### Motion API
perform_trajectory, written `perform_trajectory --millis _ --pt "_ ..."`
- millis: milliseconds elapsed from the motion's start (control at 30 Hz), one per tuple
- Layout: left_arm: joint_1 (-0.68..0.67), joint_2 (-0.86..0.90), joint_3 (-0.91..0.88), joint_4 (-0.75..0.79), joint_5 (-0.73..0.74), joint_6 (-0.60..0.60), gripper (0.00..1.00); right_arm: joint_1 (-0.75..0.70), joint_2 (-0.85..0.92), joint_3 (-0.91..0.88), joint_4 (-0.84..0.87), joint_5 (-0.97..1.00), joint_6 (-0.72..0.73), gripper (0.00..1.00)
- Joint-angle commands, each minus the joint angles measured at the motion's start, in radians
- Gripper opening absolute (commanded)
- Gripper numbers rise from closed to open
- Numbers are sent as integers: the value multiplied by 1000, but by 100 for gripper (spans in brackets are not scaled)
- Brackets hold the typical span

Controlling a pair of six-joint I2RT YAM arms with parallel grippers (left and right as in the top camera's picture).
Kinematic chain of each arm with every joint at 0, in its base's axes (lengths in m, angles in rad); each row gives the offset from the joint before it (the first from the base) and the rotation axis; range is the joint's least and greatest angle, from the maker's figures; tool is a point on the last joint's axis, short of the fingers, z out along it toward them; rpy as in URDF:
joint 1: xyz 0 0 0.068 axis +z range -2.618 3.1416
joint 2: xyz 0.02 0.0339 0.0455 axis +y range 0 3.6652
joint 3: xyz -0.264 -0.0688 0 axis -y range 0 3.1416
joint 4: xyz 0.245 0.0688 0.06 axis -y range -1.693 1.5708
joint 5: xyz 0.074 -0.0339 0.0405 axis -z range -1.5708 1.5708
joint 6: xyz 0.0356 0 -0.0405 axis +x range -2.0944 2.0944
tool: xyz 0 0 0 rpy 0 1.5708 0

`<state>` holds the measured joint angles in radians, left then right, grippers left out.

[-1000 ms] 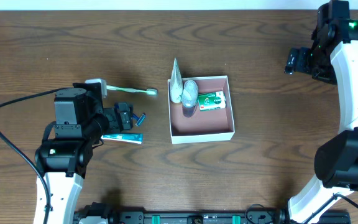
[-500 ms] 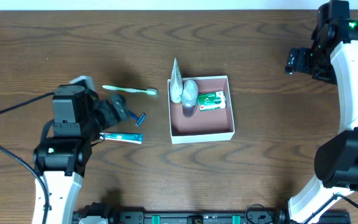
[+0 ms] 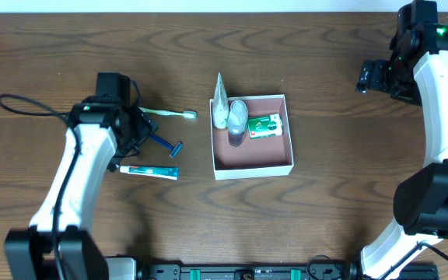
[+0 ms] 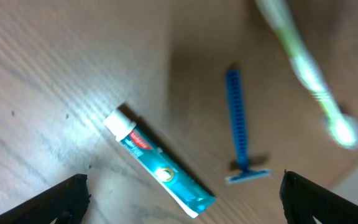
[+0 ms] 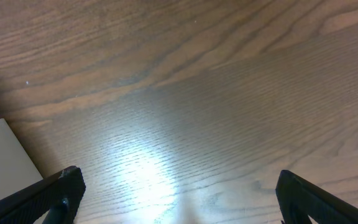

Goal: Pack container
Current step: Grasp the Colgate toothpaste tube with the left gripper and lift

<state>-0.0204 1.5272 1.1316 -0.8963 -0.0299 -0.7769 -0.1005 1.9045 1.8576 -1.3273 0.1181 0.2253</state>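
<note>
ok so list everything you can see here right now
container: one, white walls, pinkish-brown inside, table centre
packet: one, green and white, inside the container
small bottle: one, clear, inside the container near its left wall
pointed tube: one, white, leaning at the container's far left corner
toothbrush: one, green and white, left of the container
razor: one, blue, beside the toothbrush
toothpaste: one, white and blue, nearest the robot
table: one, brown wood
left gripper: one, black, open, above the toothpaste
right gripper: one, black, open, over bare wood

The container (image 3: 253,169) has its near half bare, the far half filled by a white tube (image 3: 220,101), bottle (image 3: 238,117) and green box (image 3: 264,125); toothbrush (image 3: 169,113), razor (image 3: 167,145) and toothpaste (image 3: 152,171) clutter the table (image 3: 325,210) left of it.
</note>
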Motion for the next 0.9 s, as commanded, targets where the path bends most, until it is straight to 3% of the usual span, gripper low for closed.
perform_trajectory --millis 0,333,533,867 --pt "3 37 2 -8 39 -82 98 3 -18 12 -1 13 -14 99" --pt "5 66 -88 34 101 -304 98 3 -18 12 -1 13 -14 99" --pt "5 66 -180 123 109 -313 98 3 -18 12 -1 13 -14 99" --pt "5 66 -379 425 169 -306 99 3 -18 12 -1 13 -14 99"
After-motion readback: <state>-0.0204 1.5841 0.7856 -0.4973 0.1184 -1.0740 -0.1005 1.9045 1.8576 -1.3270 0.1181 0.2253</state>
